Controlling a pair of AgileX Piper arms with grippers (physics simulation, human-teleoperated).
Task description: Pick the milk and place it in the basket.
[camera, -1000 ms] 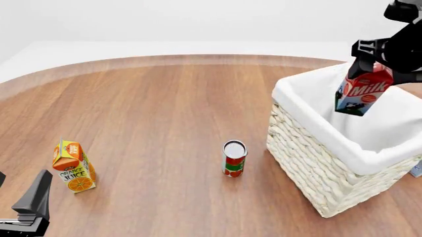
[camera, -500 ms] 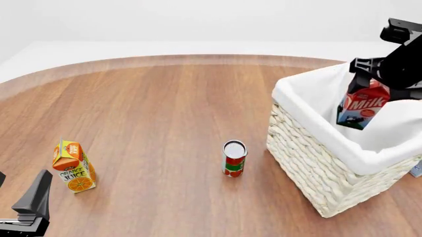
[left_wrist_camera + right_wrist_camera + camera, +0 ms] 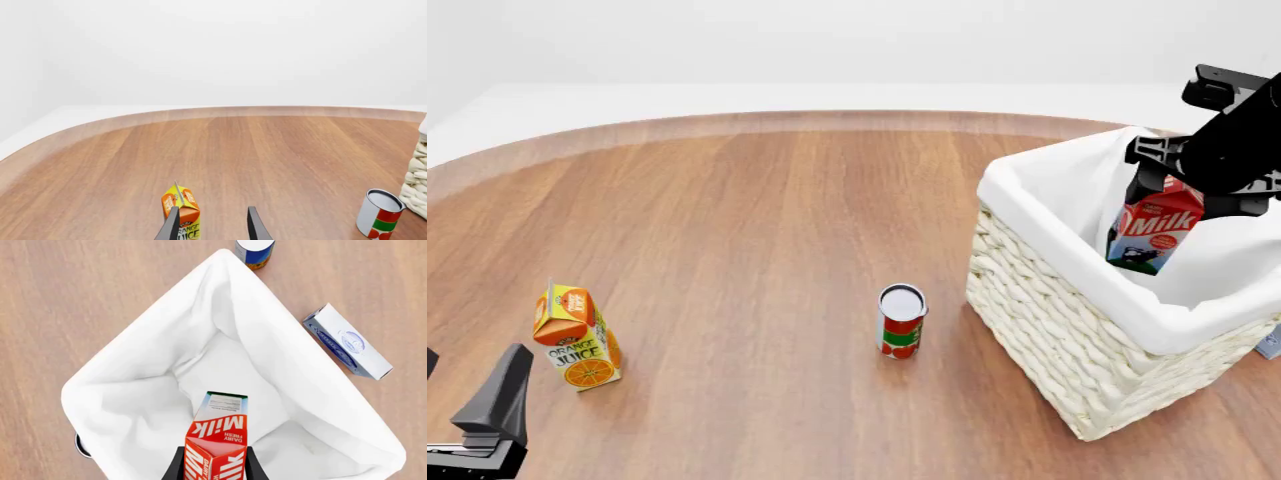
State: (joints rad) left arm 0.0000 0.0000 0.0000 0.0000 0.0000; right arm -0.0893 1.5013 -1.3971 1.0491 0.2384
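Observation:
The red milk (image 3: pixel 1152 228) carton hangs upright inside the mouth of the cream wicker basket (image 3: pixel 1065 340), its base below the rim. My right gripper (image 3: pixel 1177 172) is shut on the carton's top. From the right wrist, the milk (image 3: pixel 220 432) shows above the basket's white liner (image 3: pixel 133 405), held by my right gripper (image 3: pixel 215 467). Near the table's front left, my left gripper (image 3: pixel 212 225) stands open with nothing between its fingers, just in front and to the left of the orange juice carton.
An orange juice carton (image 3: pixel 577 337) stands at the front left. A red-and-green can (image 3: pixel 901 320) stands just left of the basket. A white-and-blue box (image 3: pixel 348 347) and another can (image 3: pixel 255 251) lie on the table beside the basket.
My right gripper has lowered the milk deeper into the basket and shifted slightly. The left arm has not moved.

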